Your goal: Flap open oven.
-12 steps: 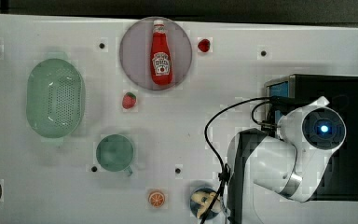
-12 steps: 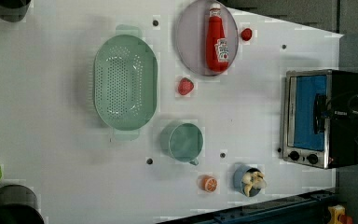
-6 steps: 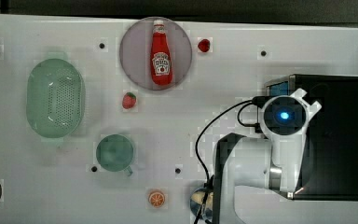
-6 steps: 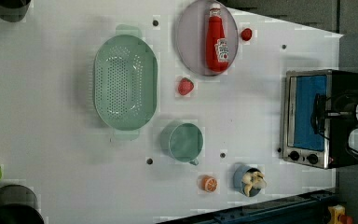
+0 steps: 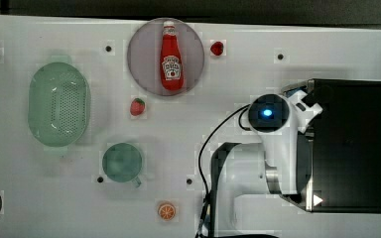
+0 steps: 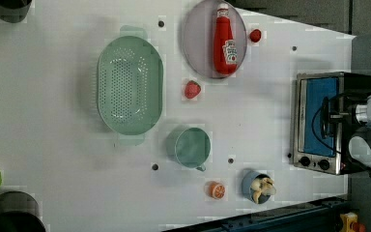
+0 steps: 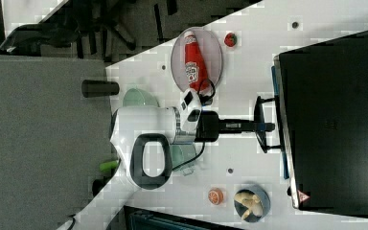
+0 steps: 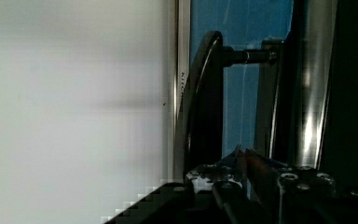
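While the toaster oven (image 6: 319,121) sits at the left view's right counter (image 6: 67,159) edge, door seemingly shut, I see my claw (image 7: 263,126) nearly closed at its black handle (image 7: 259,124), likely gripping it.

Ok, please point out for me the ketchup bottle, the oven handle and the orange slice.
ketchup bottle (image 5: 171,67): top view, on its label, bottle lying on the grey plate.
oven handle (image 7: 259,123): right view, on the black bar before the door.
orange slice (image 6: 216,189): left view, on its cut face.
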Motion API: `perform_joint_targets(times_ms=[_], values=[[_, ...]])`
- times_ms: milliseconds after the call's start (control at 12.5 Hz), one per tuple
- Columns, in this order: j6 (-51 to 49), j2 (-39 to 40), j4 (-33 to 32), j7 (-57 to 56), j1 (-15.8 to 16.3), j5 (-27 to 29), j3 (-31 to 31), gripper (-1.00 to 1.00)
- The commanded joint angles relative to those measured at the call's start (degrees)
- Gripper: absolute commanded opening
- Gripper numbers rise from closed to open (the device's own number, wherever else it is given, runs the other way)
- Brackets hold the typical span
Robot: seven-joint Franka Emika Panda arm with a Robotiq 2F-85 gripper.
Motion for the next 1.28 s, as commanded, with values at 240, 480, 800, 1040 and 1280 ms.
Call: perform_joint_targets(times_ms=[240, 480, 800, 1040, 1280], values=[[-3.0, 4.8, -0.1, 15.9, 5.0, -8.7, 5.3, -0.65], [-4.8, 8.2, 0.1, 23.2, 7.0, -13.3, 6.7, -0.65], [-4.7, 14.5, 0.7, 27.8, 9.7, -15.6, 8.0, -0.65], [-4.6, 19.5, 2.6, 34.8, 11.4, -15.6, 8.4, -0.65], [-3.7, 21.7, 4.8, 38.7, 12.1, -15.2, 8.5, -0.65]])
